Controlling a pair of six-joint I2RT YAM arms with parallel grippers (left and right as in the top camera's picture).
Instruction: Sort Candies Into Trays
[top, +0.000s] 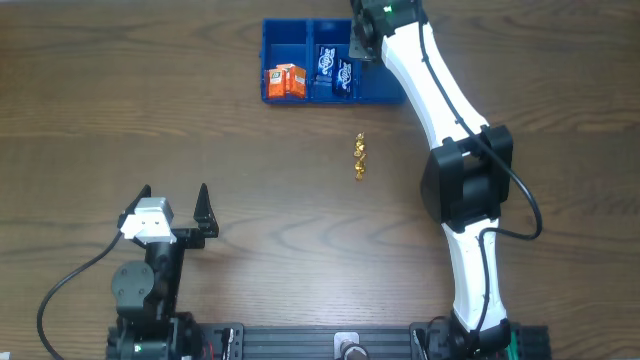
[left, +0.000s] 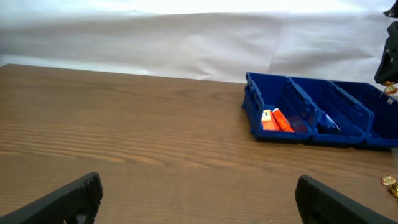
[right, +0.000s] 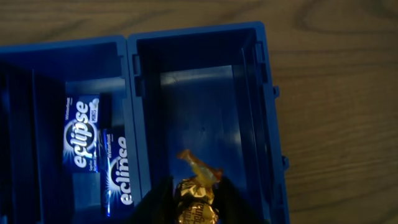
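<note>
My right end effector (right: 198, 198), clamped on a gold candy (right: 196, 210), hangs over the blue tray (right: 274, 124), above its empty bin (right: 199, 106); next I let go. My left end effector (top: 175, 190) sits with fingers apart.

We see a brown desk (top: 250, 150) with dark wavy wood lines. The tray (top: 266, 50) is bright blue. In one part lie orange sweets (top: 285, 80) with a bit of white on them. In the next part lie dark blue packs (right: 81, 134) with white letters. The wrapped candy (right: 196, 196) in the right hand (right: 197, 208) is shiny gold. The small candies (top: 361, 157) on the desk are gold too. The right arm (top: 440, 90) is white with black joints. The left hand (top: 175, 192) is black, with a white block (top: 150, 215) behind it. The sheet (left: 186, 43) behind the desk is white.
</note>
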